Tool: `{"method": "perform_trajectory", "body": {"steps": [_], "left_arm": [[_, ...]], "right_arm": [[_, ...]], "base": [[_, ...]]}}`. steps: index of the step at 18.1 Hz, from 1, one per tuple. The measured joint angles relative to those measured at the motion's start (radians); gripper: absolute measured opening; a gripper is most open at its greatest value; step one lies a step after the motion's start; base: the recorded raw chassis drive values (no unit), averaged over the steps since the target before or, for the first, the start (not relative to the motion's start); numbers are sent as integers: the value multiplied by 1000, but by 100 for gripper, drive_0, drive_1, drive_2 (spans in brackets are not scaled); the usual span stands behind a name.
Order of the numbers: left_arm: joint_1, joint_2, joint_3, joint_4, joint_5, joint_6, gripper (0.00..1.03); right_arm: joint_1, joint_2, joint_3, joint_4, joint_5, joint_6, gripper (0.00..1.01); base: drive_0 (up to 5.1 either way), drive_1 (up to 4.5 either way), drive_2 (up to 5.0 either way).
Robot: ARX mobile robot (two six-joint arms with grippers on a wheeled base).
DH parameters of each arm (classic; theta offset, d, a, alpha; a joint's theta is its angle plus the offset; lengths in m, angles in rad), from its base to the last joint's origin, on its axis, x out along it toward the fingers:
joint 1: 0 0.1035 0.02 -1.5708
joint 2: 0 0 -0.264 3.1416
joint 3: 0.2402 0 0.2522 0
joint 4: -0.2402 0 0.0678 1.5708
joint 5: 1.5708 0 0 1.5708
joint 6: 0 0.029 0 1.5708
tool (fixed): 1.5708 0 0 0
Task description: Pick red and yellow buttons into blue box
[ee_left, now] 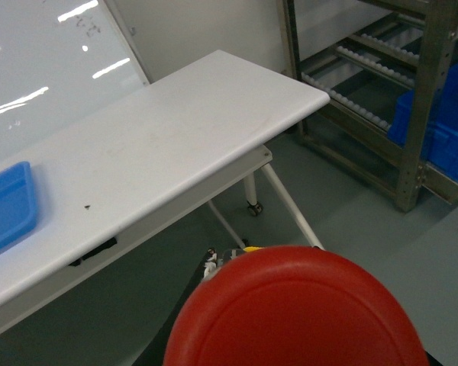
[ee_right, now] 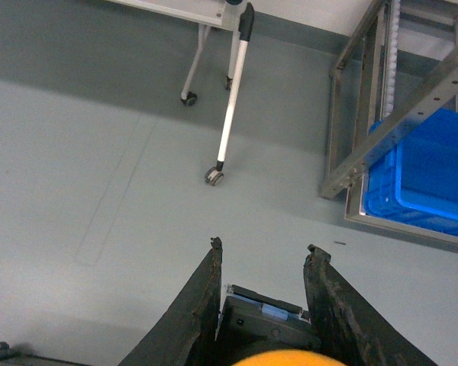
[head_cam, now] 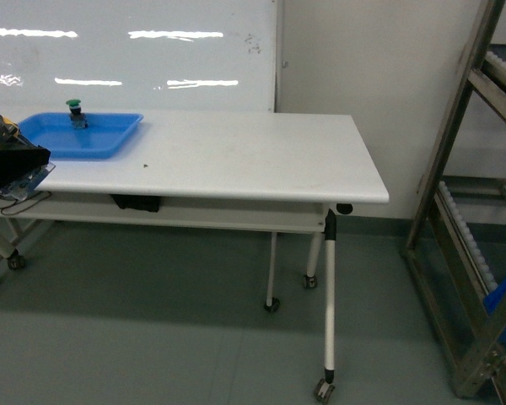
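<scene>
Close to each wrist lens, red button and yellow button hide end-effector grips; unclear.

Industrial lab: whiteboard, wheeled table, roller rack, grey floor.

Desk top: white, smooth, matt laminate. Tray: glossy blue plastic. Red button cap: smooth, satin plastic. Rack: dull grey metal. Blue box: ribbed plastic. Floor: smooth, matt grey. Right gripper fingers: black, worn, rough-edged.
</scene>
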Motion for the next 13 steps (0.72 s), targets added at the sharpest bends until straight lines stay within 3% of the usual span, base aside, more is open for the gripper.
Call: {"method": "perform_trajectory", "body": {"steps": [13], "left_arm": [[0,0,0,-4,0,0,25]], "right_arm": [[0,0,0,-1,0,0,29]], "base": [[477,-358,-99]]}}
